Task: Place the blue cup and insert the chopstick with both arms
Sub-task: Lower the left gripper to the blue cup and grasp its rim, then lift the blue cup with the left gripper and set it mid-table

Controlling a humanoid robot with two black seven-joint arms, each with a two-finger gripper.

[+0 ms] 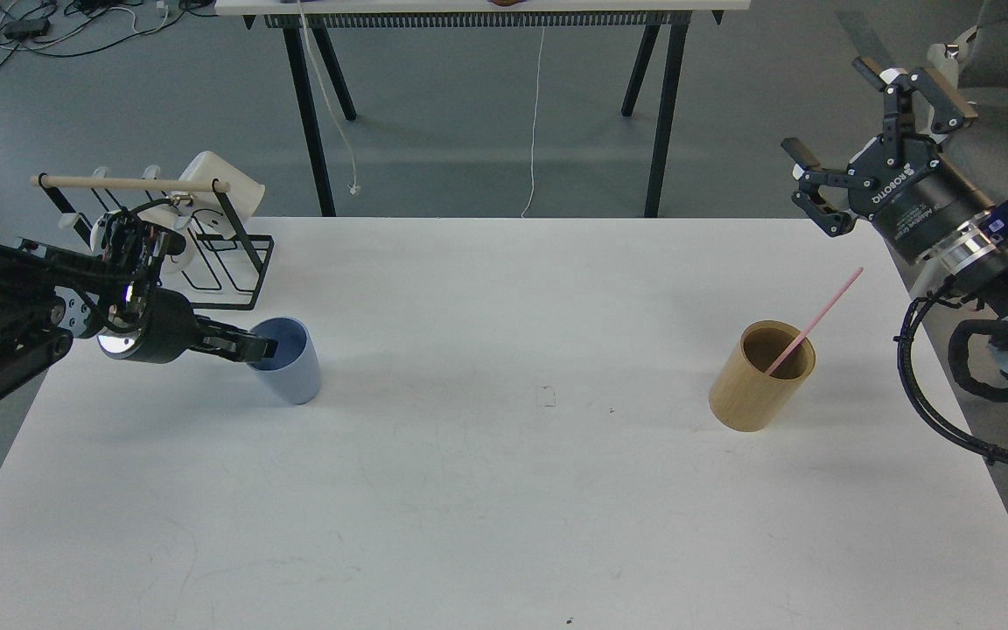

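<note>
left gripper (257,348): at left-centre of the frame, reaching in from the left edge; its dark fingers lie at the near-left rim of the cup, one seeming to dip inside the mouth; how far apart they stand I cannot tell, nor whether they pinch the rim
cup (287,360): blue, upright on the table, left of centre, its left rim touching or overlapped by the left fingers
right gripper (854,140): upper right of the frame, raised off the table edge, fingers spread wide, holding nothing
chopstick (815,321): pink, leaning up and right out of the holder, well below the right fingers and apart from them
holder (761,376): tan cylinder, upright, right of centre, far from the cup
rack (224,254): black wire with a wooden bar, upper left, just behind the cup
table (504,490): white, fills the lower frame
</note>
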